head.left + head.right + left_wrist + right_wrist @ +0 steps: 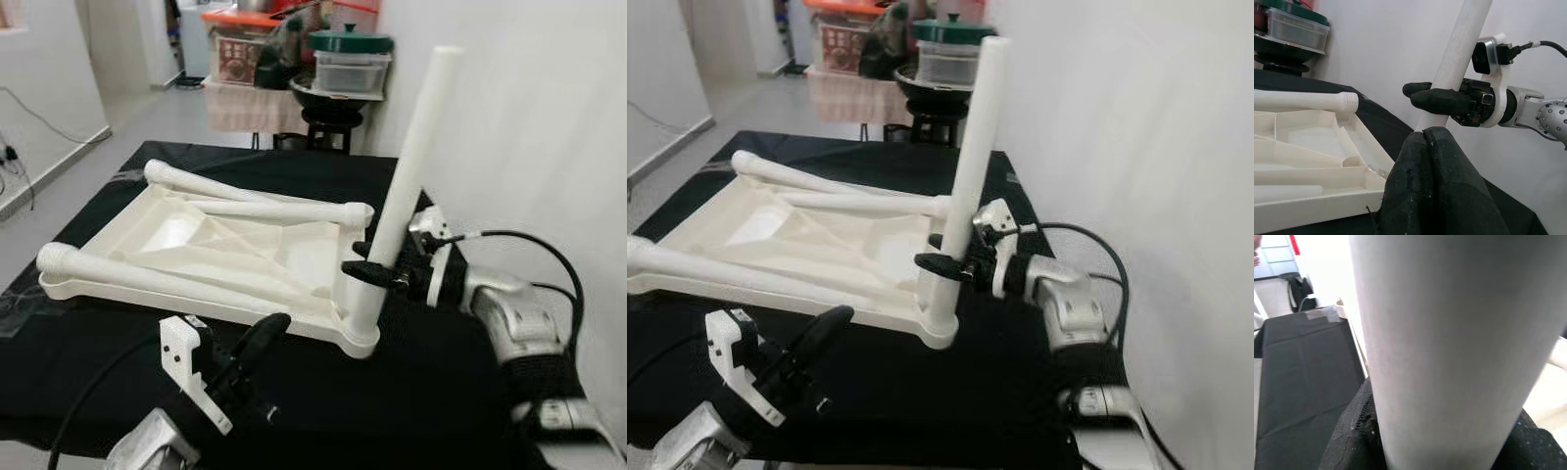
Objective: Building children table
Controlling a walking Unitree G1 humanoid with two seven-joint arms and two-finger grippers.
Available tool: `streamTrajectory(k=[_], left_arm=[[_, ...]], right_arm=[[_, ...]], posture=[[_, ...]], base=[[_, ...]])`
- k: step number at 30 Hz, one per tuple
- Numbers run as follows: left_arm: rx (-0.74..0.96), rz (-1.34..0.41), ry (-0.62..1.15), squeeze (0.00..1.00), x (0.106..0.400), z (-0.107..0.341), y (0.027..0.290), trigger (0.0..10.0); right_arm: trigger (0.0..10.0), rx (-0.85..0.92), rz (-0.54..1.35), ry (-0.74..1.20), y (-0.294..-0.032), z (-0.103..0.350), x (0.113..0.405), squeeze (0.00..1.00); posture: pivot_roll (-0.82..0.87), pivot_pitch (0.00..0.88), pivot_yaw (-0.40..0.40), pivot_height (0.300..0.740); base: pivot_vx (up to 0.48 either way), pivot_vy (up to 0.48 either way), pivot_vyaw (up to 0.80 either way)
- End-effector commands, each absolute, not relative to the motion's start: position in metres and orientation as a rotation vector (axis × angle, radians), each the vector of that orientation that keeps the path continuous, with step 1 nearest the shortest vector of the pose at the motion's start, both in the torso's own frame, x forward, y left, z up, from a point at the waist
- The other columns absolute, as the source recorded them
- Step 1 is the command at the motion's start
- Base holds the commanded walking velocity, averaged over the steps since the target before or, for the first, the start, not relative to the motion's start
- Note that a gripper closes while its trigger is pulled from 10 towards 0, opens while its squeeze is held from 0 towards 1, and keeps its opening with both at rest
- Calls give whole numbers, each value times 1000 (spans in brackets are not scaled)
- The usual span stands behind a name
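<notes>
Left gripper (pixel 263 336) idle, right gripper (pixel 372 271) clamping table leg (pixel 407 176)

Even, soft daylight fills the room; the white wall (pixel 529 117) is bright and almost featureless. The black cloth on the worktop (pixel 411 392) swallows detail, and shadows there are faint. Head views are slightly soft and grainy. In the right wrist view the white table leg (pixel 1449 347) sits so close it blurs, pale and washed out, with a glaring background.
</notes>
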State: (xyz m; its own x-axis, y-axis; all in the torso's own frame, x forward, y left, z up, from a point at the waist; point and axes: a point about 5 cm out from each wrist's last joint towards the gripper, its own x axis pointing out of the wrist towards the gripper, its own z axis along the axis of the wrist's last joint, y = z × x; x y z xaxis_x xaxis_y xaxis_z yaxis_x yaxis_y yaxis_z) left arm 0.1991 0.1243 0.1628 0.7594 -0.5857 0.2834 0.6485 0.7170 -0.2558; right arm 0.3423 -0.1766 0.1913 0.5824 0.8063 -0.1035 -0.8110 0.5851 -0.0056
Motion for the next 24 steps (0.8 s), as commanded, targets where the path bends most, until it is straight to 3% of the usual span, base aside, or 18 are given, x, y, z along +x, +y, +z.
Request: streamTrajectory(k=[1,2,3,4,5,6,14,15,17,18,19,20,24], left_arm=[[-351,-693,-184,0,198,162,125,10000],[-351,-693,-184,0,198,162,125,10000],[-349,-692,-186,0,198,163,127,10000],[-345,-690,-186,0,199,163,128,10000],[-345,-690,-186,0,199,163,128,10000],[-344,-689,-186,0,200,163,128,10000],[-338,-683,-195,0,201,164,128,10000],[-338,-676,-200,0,202,164,128,10000],[-342,-678,-200,0,203,164,127,10000],[-343,-679,-200,0,203,164,127,10000],[-343,-679,-200,0,203,164,127,10000],[-343,-681,-199,0,203,164,127,10000],[-344,-683,-200,0,205,164,125,10000]], right_arm=[[0,-28,725,178,-177,169,333,0],[0,-28,725,178,-177,169,333,0],[0,70,518,196,-147,145,315,0],[0,45,383,216,-133,138,304,0],[0,45,383,216,-133,138,304,0],[0,53,208,220,-135,135,303,0],[0,3,223,210,-133,139,308,0],[10000,11,245,212,-132,144,308,0],[10000,17,311,199,-129,149,307,43],[10000,13,331,187,-129,152,308,910],[10000,13,331,187,-129,152,308,910],[10000,5,346,165,-128,156,310,1000],[10000,2,526,57,-132,178,325,1000]], posture=[[-8,0,-112,740],[-8,0,-112,740],[-27,0,-97,740],[-38,0,-82,740],[-38,0,-82,740],[-33,0,-88,740],[-16,0,-106,740],[-18,0,-109,740],[-21,0,-107,740],[-21,0,-106,740],[-21,0,-106,740],[-21,0,-106,740],[-16,0,-108,740]], base=[[0,0,0],[0,0,0],[0,0,0],[0,0,0],[0,0,0],[0,0,0],[0,0,0],[0,0,0],[0,0,0],[0,0,0],[0,0,0],[0,0,0],[0,0,0]])
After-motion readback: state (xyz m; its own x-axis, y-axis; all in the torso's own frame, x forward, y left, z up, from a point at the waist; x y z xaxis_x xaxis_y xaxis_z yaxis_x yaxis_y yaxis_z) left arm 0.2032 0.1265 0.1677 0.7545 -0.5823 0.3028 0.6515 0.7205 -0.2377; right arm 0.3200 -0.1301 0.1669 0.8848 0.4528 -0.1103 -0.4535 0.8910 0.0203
